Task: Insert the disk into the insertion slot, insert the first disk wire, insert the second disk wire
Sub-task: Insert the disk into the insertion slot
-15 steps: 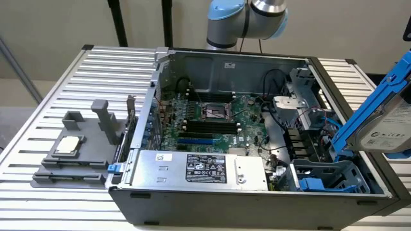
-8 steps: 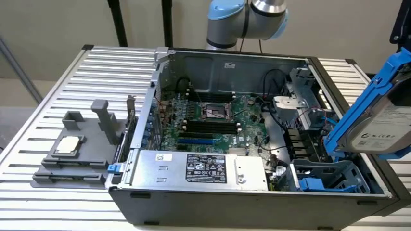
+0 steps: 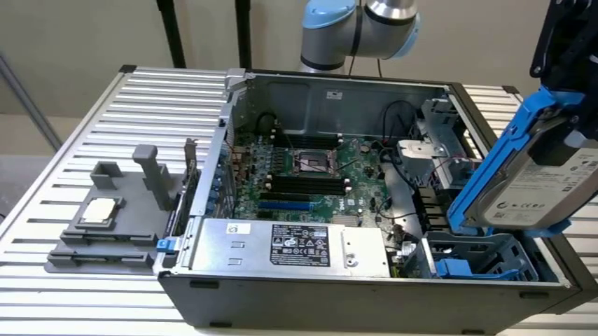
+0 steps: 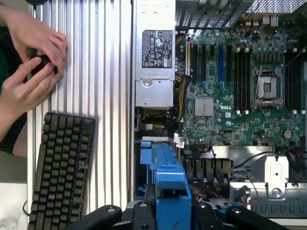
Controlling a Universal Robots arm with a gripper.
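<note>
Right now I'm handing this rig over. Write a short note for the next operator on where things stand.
Tool: shut on the disk, gripping its blue carrier.
Disk: in the air, tilted on edge, over the slot at the case's near corner on the exterior view's right; not in it.
Done: disk picked up.
Left: disk into slot, then both wires.
Note: a person's hands are on the table beside the case, near a keyboard.
</note>
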